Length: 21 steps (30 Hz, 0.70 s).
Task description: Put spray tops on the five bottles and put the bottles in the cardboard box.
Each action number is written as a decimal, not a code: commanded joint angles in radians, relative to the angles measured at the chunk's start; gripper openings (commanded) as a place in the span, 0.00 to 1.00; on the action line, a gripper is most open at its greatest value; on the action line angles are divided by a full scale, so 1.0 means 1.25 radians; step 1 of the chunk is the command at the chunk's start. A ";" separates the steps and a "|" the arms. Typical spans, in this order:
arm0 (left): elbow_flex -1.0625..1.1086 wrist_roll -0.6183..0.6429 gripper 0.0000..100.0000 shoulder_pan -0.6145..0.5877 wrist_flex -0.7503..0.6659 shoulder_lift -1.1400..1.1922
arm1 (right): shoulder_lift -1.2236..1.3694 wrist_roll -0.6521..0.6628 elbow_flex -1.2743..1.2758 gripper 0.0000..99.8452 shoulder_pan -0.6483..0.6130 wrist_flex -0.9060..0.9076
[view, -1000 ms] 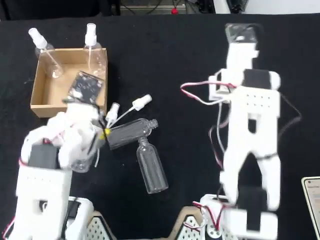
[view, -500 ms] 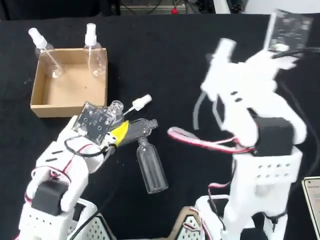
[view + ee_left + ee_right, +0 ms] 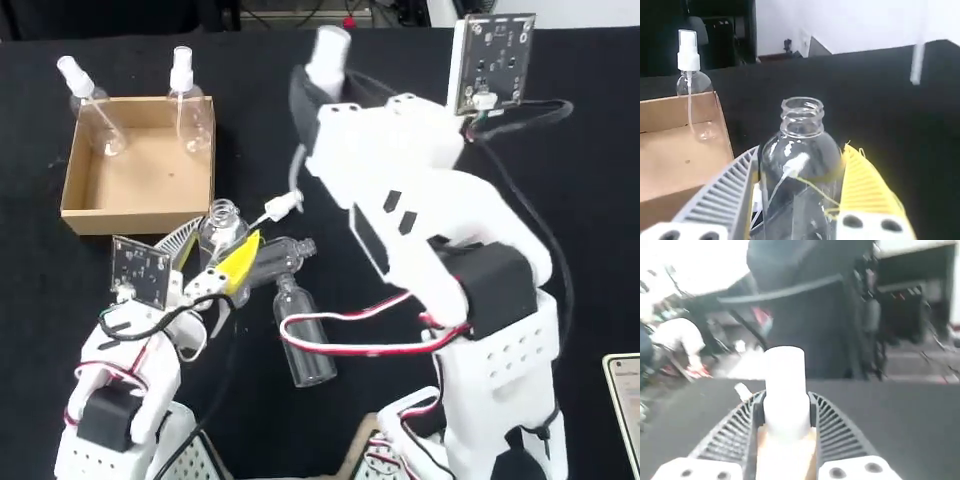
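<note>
Over the table (image 3: 250, 100), right pincer (image 3: 786, 399) gripping spray top (image 3: 785, 372) has swung toward left pincer (image 3: 801, 151) clamping bottle (image 3: 802, 117)

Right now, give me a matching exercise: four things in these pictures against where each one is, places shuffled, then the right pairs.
Things:
1. upright open bottle
2. spray top in the air
3. two capped bottles
4. two lying bottles

Places:
a. in the cardboard box
b. on the black table
c. in the left gripper
d. in the right gripper

Pairs: 1-c, 2-d, 3-a, 4-b.
</note>
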 commanded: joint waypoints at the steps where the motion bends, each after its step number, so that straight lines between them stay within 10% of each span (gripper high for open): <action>1: 0.012 0.031 0.06 0.010 -0.058 -0.006 | -0.019 -0.007 -0.040 0.01 -0.059 -0.108; 21: 0.015 0.037 0.06 0.010 -0.110 -0.006 | -0.025 -0.006 0.240 0.01 -0.123 -0.304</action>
